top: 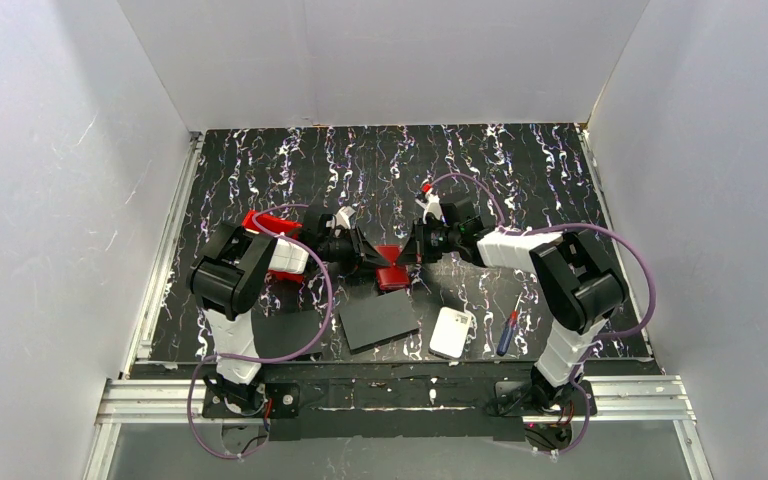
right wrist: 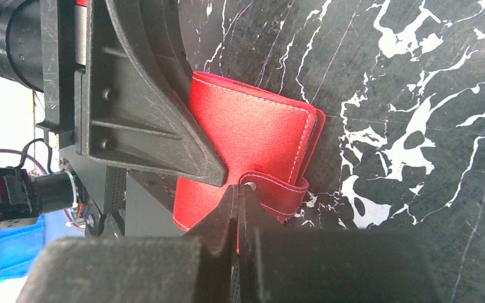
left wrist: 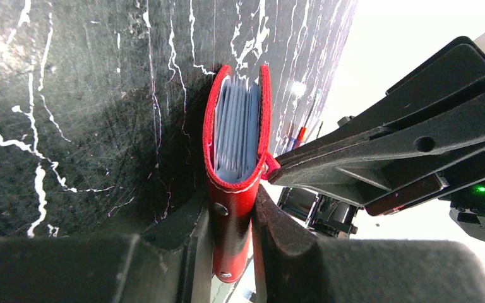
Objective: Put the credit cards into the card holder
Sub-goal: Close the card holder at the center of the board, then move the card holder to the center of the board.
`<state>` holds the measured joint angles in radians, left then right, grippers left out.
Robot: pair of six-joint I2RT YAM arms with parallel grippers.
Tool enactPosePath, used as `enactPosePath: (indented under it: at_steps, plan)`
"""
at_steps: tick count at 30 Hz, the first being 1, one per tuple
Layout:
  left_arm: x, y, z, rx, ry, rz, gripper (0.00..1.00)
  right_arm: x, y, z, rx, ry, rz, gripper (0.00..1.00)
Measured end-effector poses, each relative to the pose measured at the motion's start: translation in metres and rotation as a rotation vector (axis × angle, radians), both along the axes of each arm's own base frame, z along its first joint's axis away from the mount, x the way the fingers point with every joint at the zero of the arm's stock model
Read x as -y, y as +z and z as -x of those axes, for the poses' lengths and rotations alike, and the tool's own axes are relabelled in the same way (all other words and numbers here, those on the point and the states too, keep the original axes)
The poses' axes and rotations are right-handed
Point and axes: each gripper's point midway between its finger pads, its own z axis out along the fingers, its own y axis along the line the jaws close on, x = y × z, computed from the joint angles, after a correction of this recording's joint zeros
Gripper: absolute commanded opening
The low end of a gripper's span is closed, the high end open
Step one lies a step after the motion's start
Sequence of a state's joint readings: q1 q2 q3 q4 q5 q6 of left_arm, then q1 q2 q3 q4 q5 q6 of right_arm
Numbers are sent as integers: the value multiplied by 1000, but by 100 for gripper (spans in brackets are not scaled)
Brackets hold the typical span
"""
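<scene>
At the middle of the desk, a touch toward the near edge, sits the card holder (top: 392,274), and both arms are on it. The left wrist view looks straight into its open end: the clear plastic sleeves are inside, a pale blue-grey stack packed between the red covers. The left claw (left wrist: 230,211) is clenched on the holder's two faces, one finger pressed flat against each side. From the other side comes the right claw (right wrist: 239,197), fingers pinched tight together on the end of the holder's strap (right wrist: 278,192), right by its little pale stud (right wrist: 249,186). Whether the holder is resting on the desk or raised just off it, I can't tell.

Widening out on the overhead view, the two claws meet nose to nose over the holder, left (top: 368,258) and right (top: 408,255). Just nearer the near edge lies a black sheet (top: 378,320), with a second one (top: 290,330) to its left beside the left arm. To its right is a white rounded pad (top: 452,332), then a screwdriver (top: 507,332) with a red and blue handle. Behind the left arm, a bright red bin (top: 263,222) peeks out, partly hidden
</scene>
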<state>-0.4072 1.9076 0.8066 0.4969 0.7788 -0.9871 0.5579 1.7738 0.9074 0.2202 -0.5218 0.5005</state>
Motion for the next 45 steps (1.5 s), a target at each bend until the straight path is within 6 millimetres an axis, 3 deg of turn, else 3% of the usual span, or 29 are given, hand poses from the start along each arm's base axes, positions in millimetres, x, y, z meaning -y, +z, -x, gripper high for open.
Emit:
enactPosePath:
  at_steps: [15,34,38,40,45]
  plan:
    - [-5,-3,-3,-13,8,6,0,-9,-4,-4,-53,95,35,1]
    - [-9,-10,-2,-15,-4,4,0,-24,-25,3,-172,136,284,1]
    - [-11,-10,-3,-15,-1,6,0,-27,-24,3,-165,125,278,22]
    - [-11,-10,-3,-14,-1,7,0,-29,-14,1,-140,119,250,30]
    - [-8,-6,-5,-15,0,16,0,-27,1,-2,-110,122,237,45]
